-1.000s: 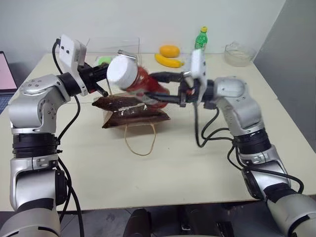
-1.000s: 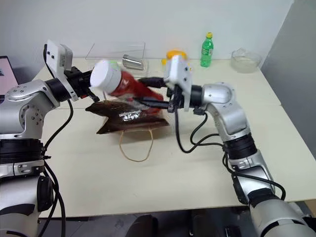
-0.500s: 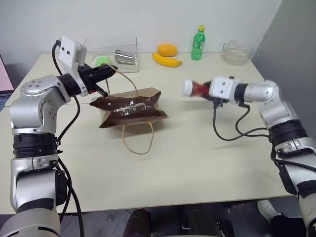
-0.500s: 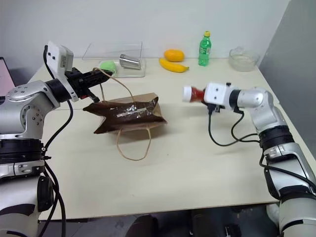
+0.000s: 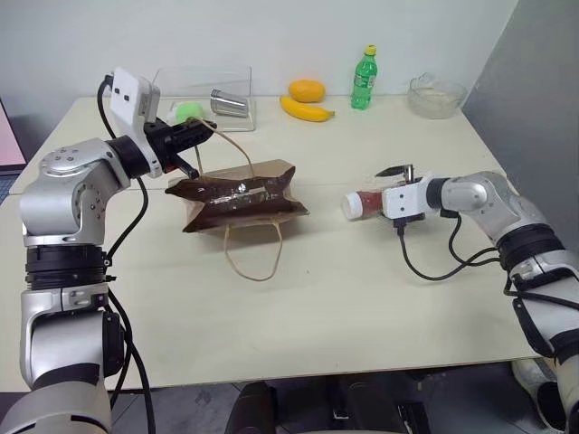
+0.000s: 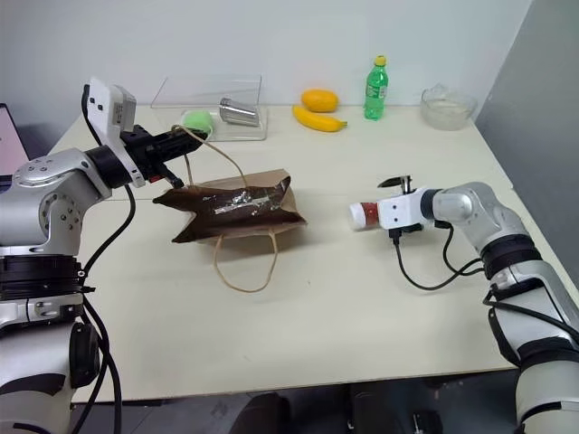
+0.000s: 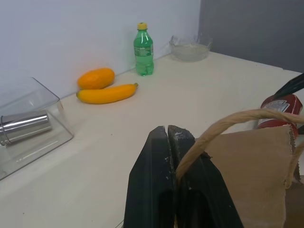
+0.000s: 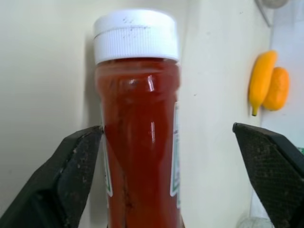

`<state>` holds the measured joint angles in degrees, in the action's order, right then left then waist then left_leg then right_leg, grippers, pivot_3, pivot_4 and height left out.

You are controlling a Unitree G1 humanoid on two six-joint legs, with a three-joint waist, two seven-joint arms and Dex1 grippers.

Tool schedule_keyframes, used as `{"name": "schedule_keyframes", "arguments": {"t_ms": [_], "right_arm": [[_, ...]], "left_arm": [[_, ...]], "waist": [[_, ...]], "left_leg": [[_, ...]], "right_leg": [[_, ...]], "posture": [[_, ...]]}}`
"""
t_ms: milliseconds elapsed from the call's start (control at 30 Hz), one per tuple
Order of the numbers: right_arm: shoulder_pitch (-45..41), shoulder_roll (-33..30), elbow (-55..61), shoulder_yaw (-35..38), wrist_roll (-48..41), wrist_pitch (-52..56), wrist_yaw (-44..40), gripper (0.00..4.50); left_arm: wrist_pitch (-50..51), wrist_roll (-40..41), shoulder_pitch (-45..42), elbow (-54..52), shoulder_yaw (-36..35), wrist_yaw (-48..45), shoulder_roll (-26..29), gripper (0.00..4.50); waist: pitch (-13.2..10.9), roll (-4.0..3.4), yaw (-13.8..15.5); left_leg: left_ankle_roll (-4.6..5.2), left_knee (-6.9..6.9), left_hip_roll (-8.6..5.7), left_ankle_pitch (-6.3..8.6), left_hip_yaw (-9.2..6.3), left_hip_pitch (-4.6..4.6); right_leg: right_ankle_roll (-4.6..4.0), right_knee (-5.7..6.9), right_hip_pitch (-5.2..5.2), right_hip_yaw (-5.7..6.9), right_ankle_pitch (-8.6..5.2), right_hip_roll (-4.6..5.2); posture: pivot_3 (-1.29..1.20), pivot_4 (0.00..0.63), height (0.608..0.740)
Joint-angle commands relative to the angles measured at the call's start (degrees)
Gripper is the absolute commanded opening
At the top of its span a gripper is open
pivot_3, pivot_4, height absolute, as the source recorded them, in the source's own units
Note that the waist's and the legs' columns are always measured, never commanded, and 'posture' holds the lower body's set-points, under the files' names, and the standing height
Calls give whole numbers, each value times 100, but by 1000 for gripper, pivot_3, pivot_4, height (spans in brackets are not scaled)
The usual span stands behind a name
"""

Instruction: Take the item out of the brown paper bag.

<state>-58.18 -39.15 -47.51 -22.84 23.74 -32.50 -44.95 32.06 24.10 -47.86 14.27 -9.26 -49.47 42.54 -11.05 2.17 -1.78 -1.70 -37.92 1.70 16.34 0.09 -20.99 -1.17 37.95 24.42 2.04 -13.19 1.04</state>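
beige table [image 5: 362,298]: red bottle [image 5: 365,204] outside brown bag [image 5: 237,196]; right end effector [image 8: 173,175] spread, left end effector [image 7: 169,135] pinching handle [image 7: 228,126].

The left gripper [image 5: 188,136] is held raised and roughly level, fingers [image 7: 161,156] pressed together, a cord handle [image 7: 223,126] pinched between them; the right gripper [image 8: 175,156] is angled downward, jaws spread wide, the red bottle [image 8: 137,142] lying between them.

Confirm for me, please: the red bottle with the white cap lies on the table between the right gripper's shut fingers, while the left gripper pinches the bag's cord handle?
Not quite: the right gripper is open. In the right wrist view its fingers stand wide apart, one clear of the red bottle, which lies on the table. The left gripper does pinch the cord handle of the brown paper bag.
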Motion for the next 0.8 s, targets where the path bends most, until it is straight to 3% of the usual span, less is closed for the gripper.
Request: {"name": "schedule_keyframes", "arguments": {"t_ms": [33,133,233,333,433,600,800], "right_arm": [[236,-138,1211,723,-1185,744,-726,4455],[962,-56,3130,1315,-2802,2628,-1471,4455],[1823,117,5179,1676,-4142,4580,-1284,4455],[2621,514,6537,1636,-4769,5620,-730,4455],[2880,866,7028,1502,-4769,6031,-281,4455],[2586,1761,6846,1026,-4334,5989,419,4500],[2543,2033,6602,708,-4001,5721,406,4500]], "left_arm": [[-208,-70,-39,26,-140,62,59,0],[-372,-177,-120,276,-151,135,73,0],[-648,-361,-373,832,-132,248,86,0],[-866,-473,-665,1376,-91,174,95,0],[-1134,-602,-892,1781,-87,201,66,0],[-1192,-776,-1080,2049,93,-140,177,1217],[-1172,-778,-409,1232,-34,-557,706,3086]], "waist": [[0,0,6],[0,0,25],[0,0,49],[1,0,73],[0,0,78],[3,4,42],[3,4,3]], "left_leg": [[0,-1,1,0,0,0],[0,-1,9,0,-9,3],[0,-1,15,0,-16,4],[0,-2,13,0,-25,5],[0,-6,6,0,-18,5],[0,-9,-3,0,-3,8],[1,-4,0,0,-6,-2]], "right_leg": [[0,0,0,0,0,0],[0,1,-7,9,1,1],[-8,5,-10,18,5,3],[0,5,-12,28,1,3],[2,4,-12,21,0,4],[22,0,-10,10,11,2],[21,-2,-2,9,11,0]], "posture": [[0,150,740],[0,150,740],[0,150,740],[0,150,740],[0,150,740],[0,150,740],[0,150,740]]}}
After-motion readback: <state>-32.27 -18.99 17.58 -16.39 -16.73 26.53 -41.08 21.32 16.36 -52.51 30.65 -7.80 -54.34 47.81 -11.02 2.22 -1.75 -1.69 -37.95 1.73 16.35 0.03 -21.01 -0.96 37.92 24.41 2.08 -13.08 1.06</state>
